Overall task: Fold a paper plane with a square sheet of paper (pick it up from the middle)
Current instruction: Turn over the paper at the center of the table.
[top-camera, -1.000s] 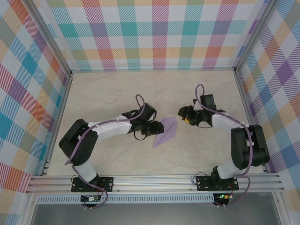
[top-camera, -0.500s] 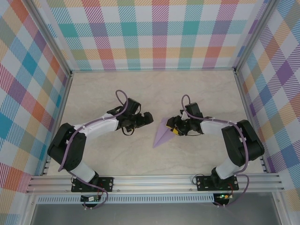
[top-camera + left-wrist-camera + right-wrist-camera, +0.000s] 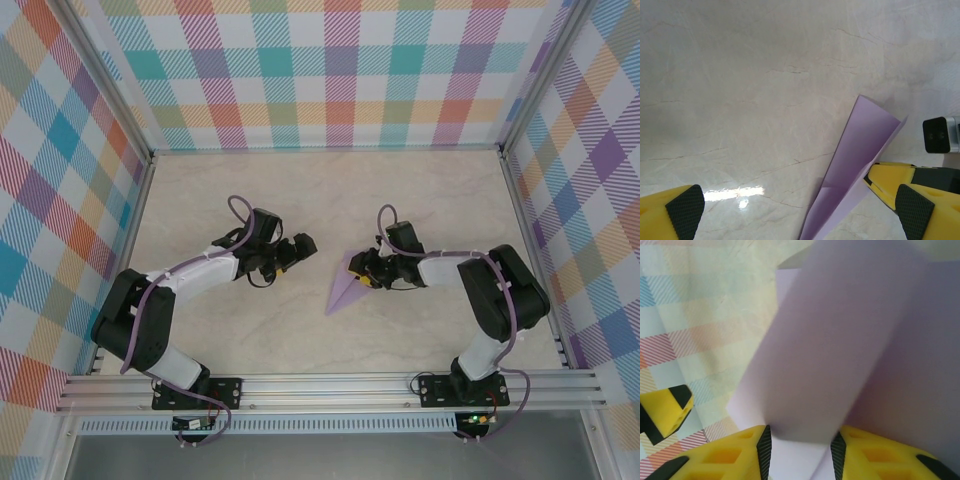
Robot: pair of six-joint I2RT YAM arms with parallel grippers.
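Creasing the paper plane (image 3: 343,292), the right gripper (image 3: 364,279) straddles its raised fold, clamped or not I cannot tell; next, the wide-open left gripper (image 3: 298,250) should steady it.

Bare table (image 3: 320,195) lies open beyond the paper plane (image 3: 342,292).

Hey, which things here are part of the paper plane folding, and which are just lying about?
In the job: folded lavender paper; right pincer, astride its flap; left pincer, open, apart.
Just there: marble table; checked walls.
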